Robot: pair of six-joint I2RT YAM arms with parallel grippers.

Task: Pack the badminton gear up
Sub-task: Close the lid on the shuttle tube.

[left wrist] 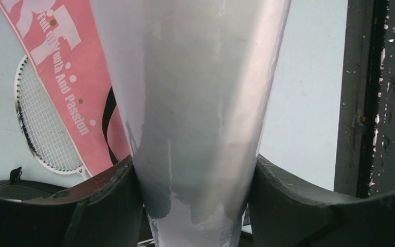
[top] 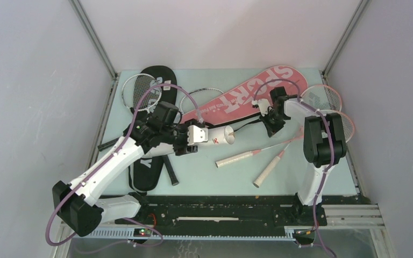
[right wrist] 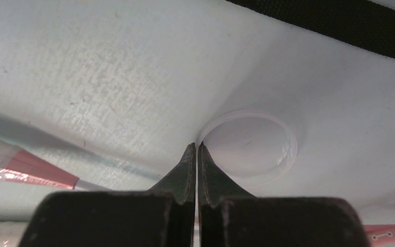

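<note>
Here: tube clamped on the left, right jaws closed

The long white tube (top: 220, 136) hangs roughly level above the middle of the table (top: 209, 183), with its open mouth turned toward the right arm. The left gripper (top: 194, 135) has it around its middle. Its jaws are well apart, one pad on each side of the tube.

The right gripper (right wrist: 196, 147) points down at the table with its jaws fully closed, tips together. The tips sit right at the rim of a clear round cap (right wrist: 252, 149) lying flat; I cannot tell if the rim is pinched. The black strap (right wrist: 339, 20) runs just beyond.

The pink "SPORT" cover (top: 247, 94) lies diagonally behind the tube. The black cover (top: 158, 80) runs under the left arm, with the white-framed racket (top: 136, 88) beside it. The pink rackets (top: 237, 159) lie to the right, handles toward the middle.
</note>
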